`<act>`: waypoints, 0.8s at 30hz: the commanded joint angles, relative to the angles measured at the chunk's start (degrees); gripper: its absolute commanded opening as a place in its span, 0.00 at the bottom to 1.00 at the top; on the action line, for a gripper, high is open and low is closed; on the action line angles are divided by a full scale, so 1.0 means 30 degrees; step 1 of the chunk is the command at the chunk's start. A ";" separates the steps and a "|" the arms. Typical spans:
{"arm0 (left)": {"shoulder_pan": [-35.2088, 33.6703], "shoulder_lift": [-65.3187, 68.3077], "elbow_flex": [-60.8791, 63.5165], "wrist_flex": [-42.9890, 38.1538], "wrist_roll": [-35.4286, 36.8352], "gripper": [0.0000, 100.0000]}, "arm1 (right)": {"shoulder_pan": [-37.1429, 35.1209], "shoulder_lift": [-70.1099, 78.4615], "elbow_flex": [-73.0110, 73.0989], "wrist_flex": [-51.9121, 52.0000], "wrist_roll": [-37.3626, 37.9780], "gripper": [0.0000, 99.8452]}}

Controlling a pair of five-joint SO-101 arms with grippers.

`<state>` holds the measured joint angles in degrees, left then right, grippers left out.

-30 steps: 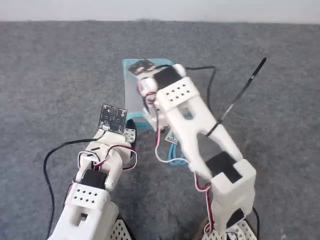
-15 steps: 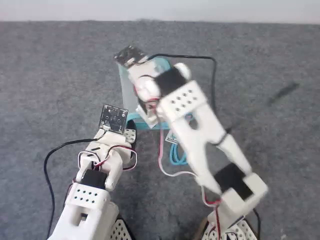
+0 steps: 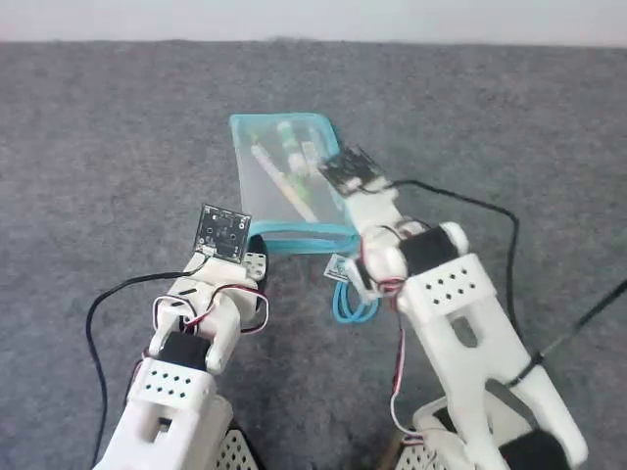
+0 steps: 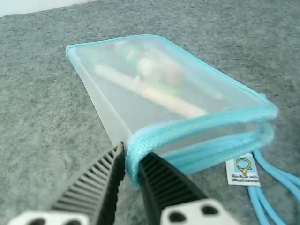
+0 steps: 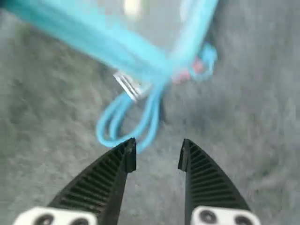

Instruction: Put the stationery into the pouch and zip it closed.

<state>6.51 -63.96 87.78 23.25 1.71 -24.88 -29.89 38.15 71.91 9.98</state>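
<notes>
A clear pouch (image 3: 284,181) with a teal zipper edge lies flat on the grey carpet. Pens and other stationery (image 3: 292,168) lie inside it. My left gripper (image 4: 130,165) is shut on the near corner of the pouch's zipper edge (image 4: 197,125); in the high view this arm sits at the near left (image 3: 211,304). My right gripper (image 5: 157,152) is open just above the carpet, beside the pouch's blue cord loop (image 5: 124,124) and white tag (image 5: 129,84), with nothing between its fingers. The right arm (image 3: 431,284) stands by the pouch's near right corner.
The blue cord loop (image 3: 351,299) and the tag (image 3: 336,266) trail from the pouch onto the carpet. Black and red wires hang off both arms. Open grey carpet (image 3: 118,127) stretches left, right and beyond the pouch.
The right arm has drawn back from over the pouch to its near right corner, uncovering the pouch and its contents. The left arm has stayed put, still pinching the corner.
</notes>
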 commanded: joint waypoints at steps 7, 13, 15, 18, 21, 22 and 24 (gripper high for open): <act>0.0000 -0.0440 0.0044 -0.0557 -0.0088 0.01 | 0.1685 -0.1040 0.4337 -0.4147 0.0440 0.14; 0.0000 -0.0440 0.0044 -0.0557 -0.0088 0.01 | 0.1451 -0.1040 0.5304 -0.4879 -0.0498 0.14; 0.0000 -0.0440 0.0044 -0.0557 -0.0088 0.01 | 0.1011 -0.1040 0.5831 -0.5495 -0.0498 0.14; -0.0059 -0.0440 0.0015 -0.0557 -0.0088 0.01 | 0.0103 -0.1040 0.6388 -0.6081 -0.0615 0.14; -0.0762 -0.0469 -0.0132 -0.0674 -0.0088 0.01 | -0.0132 -0.1070 0.6418 -0.6256 -0.0645 0.14; -0.0879 -0.0469 -0.0103 -0.0850 -0.0059 0.01 | -0.0044 -0.1187 0.6505 -0.6432 -0.0615 0.14; -0.0879 -0.0440 -0.0073 -0.0967 -0.0059 0.01 | 0.0220 -0.1275 0.6505 -0.6637 -0.0527 0.14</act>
<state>4.57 -63.96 89.19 22.81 1.63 -24.79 -30.51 58.11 53.80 9.27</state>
